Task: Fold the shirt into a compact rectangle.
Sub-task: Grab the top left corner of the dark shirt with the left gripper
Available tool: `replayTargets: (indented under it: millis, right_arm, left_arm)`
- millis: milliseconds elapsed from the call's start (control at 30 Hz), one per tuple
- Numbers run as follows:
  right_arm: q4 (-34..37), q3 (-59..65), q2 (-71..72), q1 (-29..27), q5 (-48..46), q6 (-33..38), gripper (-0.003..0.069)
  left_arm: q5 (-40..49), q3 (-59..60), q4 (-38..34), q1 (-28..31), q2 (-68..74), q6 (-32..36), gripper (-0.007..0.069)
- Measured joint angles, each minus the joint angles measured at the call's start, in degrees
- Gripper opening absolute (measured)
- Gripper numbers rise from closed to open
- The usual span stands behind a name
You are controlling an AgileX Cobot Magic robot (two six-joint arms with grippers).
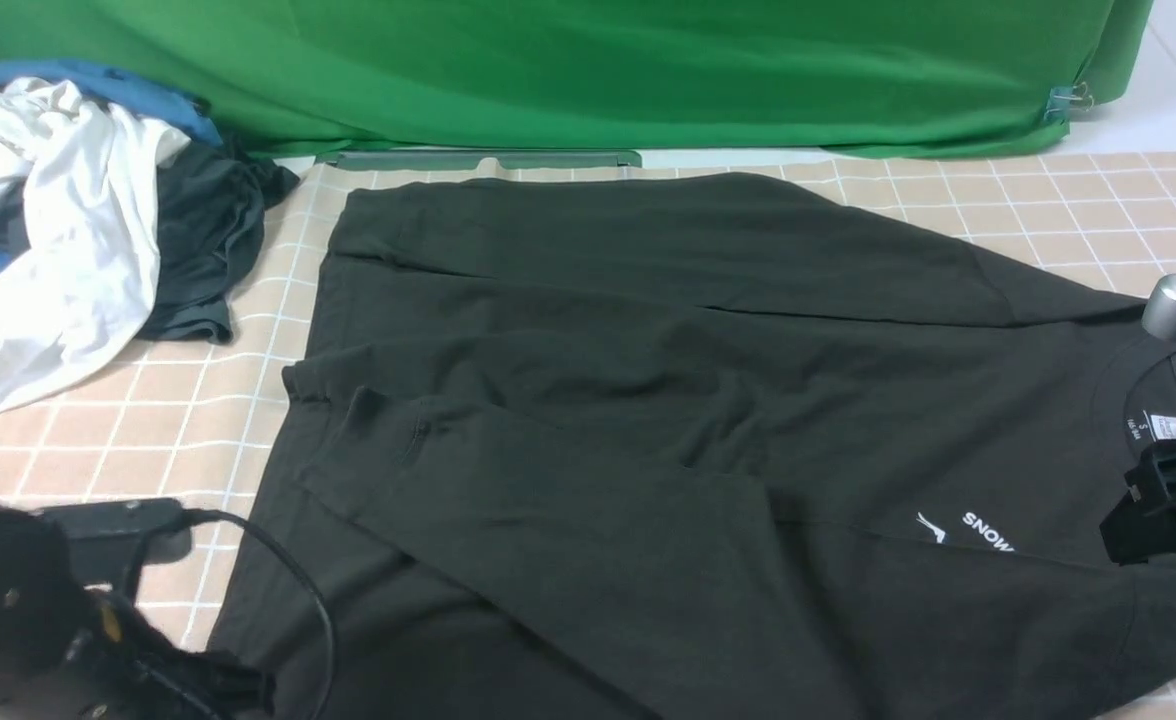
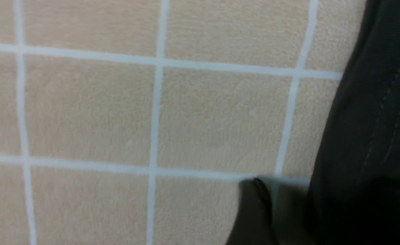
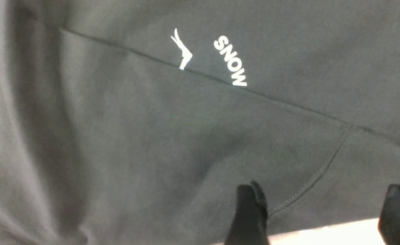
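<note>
A green fabric backdrop (image 1: 588, 70) hangs behind a beige tablecloth with a white grid (image 1: 1048, 210). The large black cotton T-shirt (image 1: 648, 400) lies sideways across most of this cloth, with its collar toward the robot's right and its hem toward the left. Its near side is folded in over the chest, so only the word "SNOW" and part of the outline show in the small white chest print (image 1: 988, 532).

At the far left a crumpled white garment (image 1: 58, 220) lies heaped with a smaller dark grey garment (image 1: 208, 240) and a blue garment (image 1: 78, 80), apart from the shirt.

The right gripper (image 3: 324, 190) hangs over the folded layer near a sleeve seam, with its jaws wide apart and nothing held. The left gripper (image 2: 314, 185) is at the shirt's stitched hem edge, also spread and gripping nothing. A white neck label (image 1: 1163, 427) shows inside the collar.
</note>
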State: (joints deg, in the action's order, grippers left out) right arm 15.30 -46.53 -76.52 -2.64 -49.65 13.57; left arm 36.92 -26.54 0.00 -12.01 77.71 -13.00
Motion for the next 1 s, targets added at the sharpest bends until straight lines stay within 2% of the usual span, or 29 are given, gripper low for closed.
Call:
replayTargets:
  millis: [33, 200, 267, 533, 733, 833, 1000]
  right_arm:
    - [0.00, 0.00, 0.00, 0.00, 0.00, 0.00, 0.0519]
    - [0.10, 0.00, 0.00, 0.00, -0.05, 0.18, 0.0519]
    - [0.10, 0.00, 0.00, 0.00, -0.19, 0.18, 0.0519]
    - [0.10, 0.00, 0.00, 0.00, -0.81, 0.18, 0.0519]
    - [0.10, 0.00, 0.00, 0.00, -0.13, 0.18, 0.0519]
    - [0.27, 0.00, 0.00, 0.00, 0.12, 0.18, 0.0519]
    - [0.55, 0.00, 0.00, 0.00, 0.52, 0.18, 0.0519]
  left_arm:
    - [0.00, -0.30, -1.06, 0.00, 0.92, 1.83, 0.0340]
    - [3.50, -2.72, -2.65, 0.00, 2.47, 4.18, 0.0069]
    - [6.06, -3.29, -2.64, 0.00, 2.31, 4.19, 0.0037]
    - [20.36, -3.37, -4.18, 0.00, -5.68, 2.47, 0.0034]
    - [21.60, -3.37, -4.27, 0.00, -7.59, 2.23, 0.0044]
    - [22.31, -3.37, -2.67, 0.00, -7.65, 2.22, 0.0100]
    - [27.08, -6.87, 0.00, 0.00, -8.11, 1.66, 0.0253]
